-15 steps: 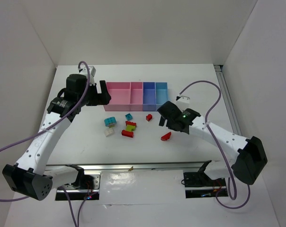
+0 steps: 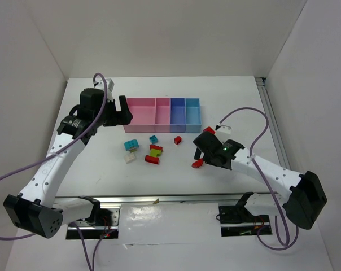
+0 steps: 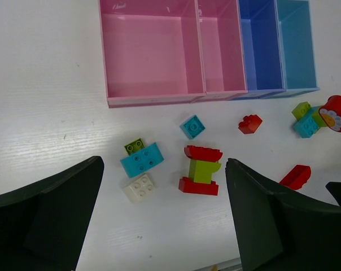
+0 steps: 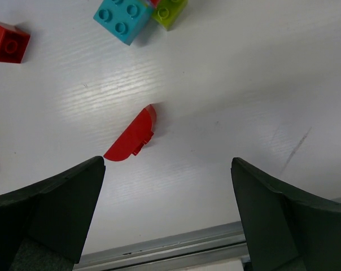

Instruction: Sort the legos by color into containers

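Left hand [image 2: 124,112]: spread wide, holding nothing, hanging by the left end of the bins [image 3: 153,100]; its wrist view shows all four compartments empty. Bricks, all loose on the surface [image 2: 103,164] in front of the bins: teal-and-green pair [image 3: 142,158], white brick [image 3: 139,188], small teal brick [image 3: 192,126], red-green stack [image 3: 202,169], small red brick [image 3: 250,123], then a teal, green and red cluster [image 3: 317,114] that the top view mostly hides behind the right arm. Red curved brick [image 4: 132,135]: lies just ahead of the right hand [image 4: 167,162], a little left of the gap's centre, well apart from the left hand, so the right arm is judged better placed for it. Its long axis runs diagonally across the gap, visible in the right wrist view. Right hand: spread wide, empty; likely needs a wrist turn to close across the brick's short side.
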`<state>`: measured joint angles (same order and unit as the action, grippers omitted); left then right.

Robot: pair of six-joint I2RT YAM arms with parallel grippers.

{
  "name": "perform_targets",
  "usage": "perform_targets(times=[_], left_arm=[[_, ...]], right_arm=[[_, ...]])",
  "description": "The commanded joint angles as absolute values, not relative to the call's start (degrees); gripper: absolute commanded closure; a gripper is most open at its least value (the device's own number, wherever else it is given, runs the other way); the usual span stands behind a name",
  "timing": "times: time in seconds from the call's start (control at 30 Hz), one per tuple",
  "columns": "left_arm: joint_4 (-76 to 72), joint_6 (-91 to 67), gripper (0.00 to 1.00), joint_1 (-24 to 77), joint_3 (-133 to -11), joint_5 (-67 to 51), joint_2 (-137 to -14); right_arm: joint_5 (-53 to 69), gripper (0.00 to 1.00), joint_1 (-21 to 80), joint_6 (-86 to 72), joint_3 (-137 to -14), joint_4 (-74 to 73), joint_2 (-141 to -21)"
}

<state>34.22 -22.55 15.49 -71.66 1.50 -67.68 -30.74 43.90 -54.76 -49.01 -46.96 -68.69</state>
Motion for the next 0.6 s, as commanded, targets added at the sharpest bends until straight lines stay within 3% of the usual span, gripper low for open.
perform_targets(times=[0.0,0.17,0.57], left_arm=[[33.7,-23.4,0.00,15.7,-73.0,2.6,-67.9],[33.7,-23.4,0.00,16.3,-72.9,3.2,-68.5],[34.2,-22.3,0.00,17.3,-72.9,3.2,-69.7]], right_arm=[[-28.7,0.00,44.6,-57.1,-45.8,-40.8,-65.6],[-26.6,0.01,44.6,-58.4,-43.8,-33.6,-68.1],[-27.6,0.20,44.6,-62.5,-42.7,-26.6,-79.2]])
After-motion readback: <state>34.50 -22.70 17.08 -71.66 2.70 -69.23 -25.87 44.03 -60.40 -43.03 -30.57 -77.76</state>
